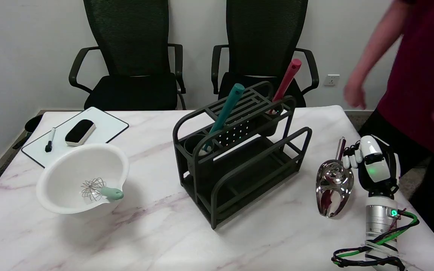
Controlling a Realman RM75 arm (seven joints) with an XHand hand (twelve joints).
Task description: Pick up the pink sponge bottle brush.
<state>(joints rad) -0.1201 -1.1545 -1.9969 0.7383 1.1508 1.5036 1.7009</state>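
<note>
The pink sponge bottle brush [287, 79] stands tilted in the back right cup of the black rack [239, 158], and only its pink-red handle shows. My right hand [371, 162] is low over the table's right edge, well right of the rack and far from the brush. Its back faces the camera and its fingers [349, 158] point left, close together, with nothing in them. They end close to the handle of a metal scoop.
A shiny metal scoop [333, 184] lies just left of my hand. A teal-handled brush [225, 111] leans in the rack's front left cup. A white bowl [83, 180] with a whisk [98, 190] and a whiteboard [77, 133] sit left. A person [420, 82] stands at the right.
</note>
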